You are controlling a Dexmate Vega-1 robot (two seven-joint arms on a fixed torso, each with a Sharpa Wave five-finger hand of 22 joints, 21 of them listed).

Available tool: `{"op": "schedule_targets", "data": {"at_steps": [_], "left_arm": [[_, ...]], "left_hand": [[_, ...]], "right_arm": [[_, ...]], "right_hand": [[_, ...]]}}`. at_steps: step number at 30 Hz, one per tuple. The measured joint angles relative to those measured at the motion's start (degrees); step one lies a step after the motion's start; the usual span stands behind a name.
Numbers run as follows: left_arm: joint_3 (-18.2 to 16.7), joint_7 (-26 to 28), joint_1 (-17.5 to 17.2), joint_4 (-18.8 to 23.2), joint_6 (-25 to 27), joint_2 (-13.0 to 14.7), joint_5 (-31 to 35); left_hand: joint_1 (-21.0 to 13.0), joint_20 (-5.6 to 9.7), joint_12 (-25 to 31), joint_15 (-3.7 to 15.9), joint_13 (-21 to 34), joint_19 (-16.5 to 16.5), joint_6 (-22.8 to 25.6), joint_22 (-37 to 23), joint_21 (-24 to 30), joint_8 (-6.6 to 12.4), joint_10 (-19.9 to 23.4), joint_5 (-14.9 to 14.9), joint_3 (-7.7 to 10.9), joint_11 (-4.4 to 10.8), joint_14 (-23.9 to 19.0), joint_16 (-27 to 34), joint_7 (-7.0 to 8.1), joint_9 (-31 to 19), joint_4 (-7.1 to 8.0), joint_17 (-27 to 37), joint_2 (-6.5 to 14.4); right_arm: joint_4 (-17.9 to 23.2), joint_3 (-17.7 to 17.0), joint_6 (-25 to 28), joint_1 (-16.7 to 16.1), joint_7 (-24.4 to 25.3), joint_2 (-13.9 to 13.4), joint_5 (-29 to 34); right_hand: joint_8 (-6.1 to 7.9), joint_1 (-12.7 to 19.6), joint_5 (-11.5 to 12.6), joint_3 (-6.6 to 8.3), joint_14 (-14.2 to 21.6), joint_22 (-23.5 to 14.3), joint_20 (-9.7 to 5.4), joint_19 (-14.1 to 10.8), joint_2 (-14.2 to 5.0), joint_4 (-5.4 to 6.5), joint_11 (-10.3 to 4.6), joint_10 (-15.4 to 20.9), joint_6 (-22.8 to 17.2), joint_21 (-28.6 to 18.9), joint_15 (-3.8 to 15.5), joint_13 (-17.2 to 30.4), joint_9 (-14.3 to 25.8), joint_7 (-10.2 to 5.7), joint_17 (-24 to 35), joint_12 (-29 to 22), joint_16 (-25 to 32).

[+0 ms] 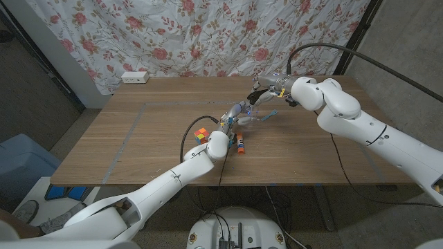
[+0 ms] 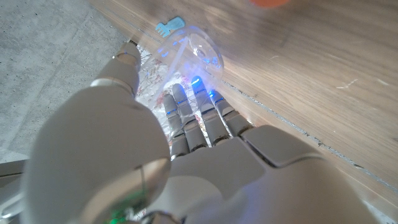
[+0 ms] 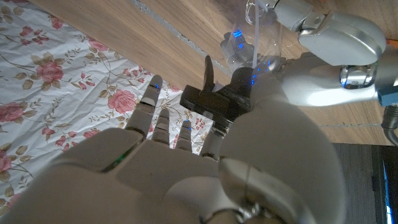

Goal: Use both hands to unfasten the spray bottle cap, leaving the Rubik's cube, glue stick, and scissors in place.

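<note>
While the desk (image 1: 138,145) leaves wide bare wood around it, the spray bottle (image 1: 239,115) is held lifted near its middle. The left hand (image 1: 228,123) has its fingers (image 2: 186,115) clamped on the clear body to steady it — the right hand (image 1: 266,88) is open around the black cap (image 3: 217,99) for twisting. Just below the bottle lie the Rubik's cube (image 1: 201,135) and glue stick (image 1: 239,144), a tight margin.

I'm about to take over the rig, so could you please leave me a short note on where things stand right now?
Left hand: holds the clear bottle above the table.
Right hand: open around the black cap at the bottle's top.
Cube and glue stick lie near the left wrist, untouched. Scissors lie just beyond the bottle.
Done: both hands are at the bottle.
Left: I can't tell if the cap is loose yet; twist it off.
</note>
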State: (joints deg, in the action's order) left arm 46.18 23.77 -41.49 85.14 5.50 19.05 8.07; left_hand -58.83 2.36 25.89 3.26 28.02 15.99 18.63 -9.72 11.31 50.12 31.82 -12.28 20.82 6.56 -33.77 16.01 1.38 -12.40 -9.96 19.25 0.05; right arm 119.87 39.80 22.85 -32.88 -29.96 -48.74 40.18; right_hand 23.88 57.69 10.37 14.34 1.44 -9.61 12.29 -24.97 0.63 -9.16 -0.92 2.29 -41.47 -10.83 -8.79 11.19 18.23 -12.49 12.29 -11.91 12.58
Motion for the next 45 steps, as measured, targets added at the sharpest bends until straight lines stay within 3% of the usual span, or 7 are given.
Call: {"op": "schedule_targets", "data": {"at_steps": [4, 8, 14, 24, 37, 39, 45], "left_arm": [[0.0, 0.0, -0.2, 0.3, 0.1, 0.1, 0.0], [0.0, 0.1, -0.4, 0.6, 0.3, 0.3, 0.1], [-0.1, 0.2, -0.5, 0.8, 0.4, 0.3, 0.1], [-0.2, 0.3, -0.6, 0.8, 0.4, 0.3, 0.2], [0.0, 0.2, -0.4, 0.6, 0.6, 0.1, 0.3], [0.0, 0.1, -0.3, 0.5, 0.5, 0.1, 0.3], [0.2, -0.1, 0.0, 0.1, 0.3, -0.1, 0.3]], "left_hand": [[0.0, 0.0, 0.0, 0.0, 0.0, 0.0, 0.0, 0.0, 0.0, -0.01, 0.0, 0.0, 0.0, 0.0, 0.0, 0.0, 0.0, 0.0, 0.0, 0.0, 0.0], [0.0, 0.0, 0.0, 0.0, 0.0, 0.0, -0.1, 0.0, 0.0, -0.01, 0.0, 0.0, 0.0, 0.0, 0.0, 0.0, -0.1, 0.0, 0.0, 0.0, 0.0], [0.0, 0.0, 0.0, 0.0, 0.0, 0.0, -0.1, 0.0, 0.0, -0.04, 0.0, 0.0, 0.0, 0.0, 0.0, 0.0, -0.1, 0.0, 0.0, 0.0, 0.0], [0.0, 0.0, 0.0, 0.0, 0.3, 0.0, -0.1, 0.0, 0.0, -0.16, 0.0, 0.0, 0.0, 0.0, 0.0, -0.3, -0.1, 0.2, 0.0, 0.3, 0.0], [0.0, 0.0, -0.3, 0.01, 0.3, 0.0, -0.1, 0.0, 0.0, -0.28, 0.0, 0.0, 0.0, 0.0, 0.0, -0.3, -0.1, 0.2, 0.0, 0.3, 0.0], [0.0, 0.0, -0.3, 0.01, 0.3, 0.0, -0.1, 0.0, 0.0, -0.28, 0.0, 0.0, 0.0, 0.0, 0.0, -0.3, -0.1, 0.2, 0.0, 0.3, 0.0], [0.0, 0.0, -0.4, 0.01, 0.3, 0.0, -0.1, 0.0, 0.0, -0.28, 0.0, 0.0, 0.0, 0.0, 0.0, -0.3, -0.1, 0.2, 0.0, 0.3, 0.0]], "right_arm": [[0.0, -0.1, 0.0, -0.3, 0.4, 0.2, 0.0], [0.1, -0.2, 0.1, -0.6, 1.0, 0.3, 0.1], [0.2, -0.5, 0.1, -1.0, 1.7, 0.4, 0.0], [0.3, -0.8, 0.1, -1.1, 2.0, 0.3, -0.5], [0.4, -1.0, 0.0, -0.7, 1.9, 0.2, -1.2], [0.4, -1.0, 0.0, -0.6, 1.8, 0.2, -1.4], [0.5, -1.2, 0.0, -0.5, 1.8, 0.0, -1.8]], "right_hand": [[0.53, 0.2, 0.0, 0.32, 0.4, 0.0, -0.25, -0.2, -0.51, -0.32, -0.51, 0.7, -1.4, 0.0, 0.43, 0.0, 0.3, -0.13, 0.1, -0.5, 0.4], [2.01, 0.4, 0.0, 0.55, 1.2, 0.0, -0.21, -1.4, -0.83, -0.08, -1.1, 2.1, -4.1, 0.0, 1.24, 0.0, 0.3, -0.01, 0.1, -0.5, 0.6], [3.22, 0.7, -0.2, 0.55, 1.6, 0.0, 0.0, -2.0, -1.15, -0.08, -1.13, 3.3, -5.9, 0.0, 1.63, 0.0, 0.7, -0.01, 0.1, -0.5, 0.9], [4.18, 1.1, -0.2, 0.7, 2.1, 0.0, -0.32, -2.4, -1.5, -0.25, -1.13, 4.0, -6.6, 0.0, 2.05, 0.0, 0.7, 0.61, 0.1, -0.5, 0.9], [4.22, 1.2, -0.2, 0.7, 2.3, 0.0, -0.3, -2.4, -1.62, -0.25, -1.54, 5.0, -7.2, 0.0, 2.87, 0.0, 0.7, 1.28, 0.1, -0.5, 1.2], [4.67, 2.0, -0.2, 0.88, 2.3, 0.0, 0.1, -2.8, -0.8, -0.07, -1.54, 5.0, -7.5, 0.0, 2.87, 0.0, 0.7, 1.52, 0.1, -0.5, 1.2], [4.85, 2.0, -0.2, 0.95, 2.7, 0.0, -0.31, -3.2, -0.81, 0.01, -1.74, 5.6, -7.5, 0.0, 3.28, -0.3, 0.7, 1.52, 0.1, -0.5, 1.2]]}}
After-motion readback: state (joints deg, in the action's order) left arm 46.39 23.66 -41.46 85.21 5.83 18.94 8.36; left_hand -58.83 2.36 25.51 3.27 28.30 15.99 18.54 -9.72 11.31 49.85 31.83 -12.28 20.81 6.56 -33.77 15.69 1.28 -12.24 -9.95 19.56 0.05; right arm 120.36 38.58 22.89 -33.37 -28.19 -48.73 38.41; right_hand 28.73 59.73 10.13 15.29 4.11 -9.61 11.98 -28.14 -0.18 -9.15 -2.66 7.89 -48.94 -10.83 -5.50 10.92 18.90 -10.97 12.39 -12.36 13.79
